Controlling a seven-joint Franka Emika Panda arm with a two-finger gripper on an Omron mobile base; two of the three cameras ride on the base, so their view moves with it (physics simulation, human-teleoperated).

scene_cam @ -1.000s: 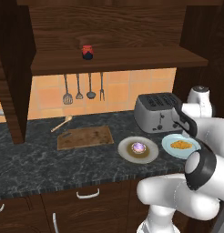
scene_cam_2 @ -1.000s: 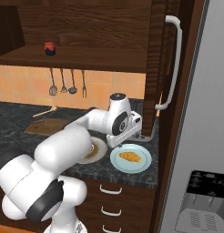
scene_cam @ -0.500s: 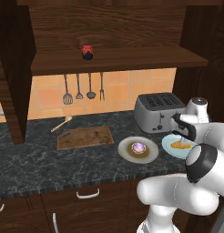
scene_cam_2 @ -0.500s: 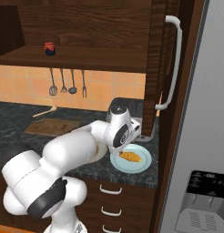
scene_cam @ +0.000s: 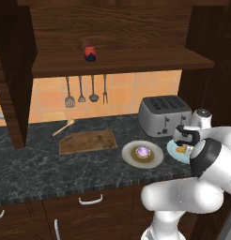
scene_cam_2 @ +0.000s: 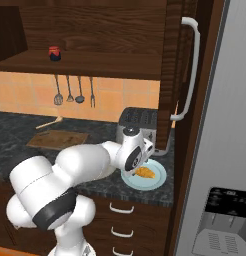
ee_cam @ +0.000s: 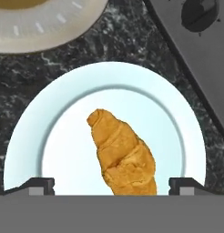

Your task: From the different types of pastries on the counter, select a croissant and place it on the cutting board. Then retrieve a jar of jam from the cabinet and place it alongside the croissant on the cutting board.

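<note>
The croissant (ee_cam: 123, 154) (scene_cam_2: 144, 173) is a golden oblong pastry lying on a pale blue plate (ee_cam: 63, 100) (scene_cam_2: 156, 181) at the right end of the dark marbled counter (scene_cam: 37, 173). My gripper (ee_cam: 111, 186) (scene_cam_2: 136, 165) (scene_cam: 183, 141) hovers just above it, open, with one fingertip (ee_cam: 38, 185) on each side of the pastry and nothing held. The round purple-topped pastry (scene_cam: 143, 151) sits on a beige plate (scene_cam: 131, 158) further left. The brown cutting board (scene_cam: 88, 141) (scene_cam_2: 57, 139) lies bare beyond that. On the cabinet shelf (scene_cam: 136, 61) stands the red-lidded jar of jam (scene_cam: 90, 53) (scene_cam_2: 54, 53).
A silver toaster (scene_cam: 164, 114) (scene_cam_2: 137, 120) stands right behind the blue plate. Utensils (scene_cam: 84, 91) hang on the orange tile wall, and a wooden spoon (scene_cam: 64, 126) lies behind the board. A tall cabinet with a white handle (scene_cam_2: 192, 70) and a grey fridge (scene_cam_2: 225, 150) close off the right.
The hand has swung right and down from near the toaster to just over the croissant's plate. The jaws have stayed open, and the pastries, board and jar have not moved.
</note>
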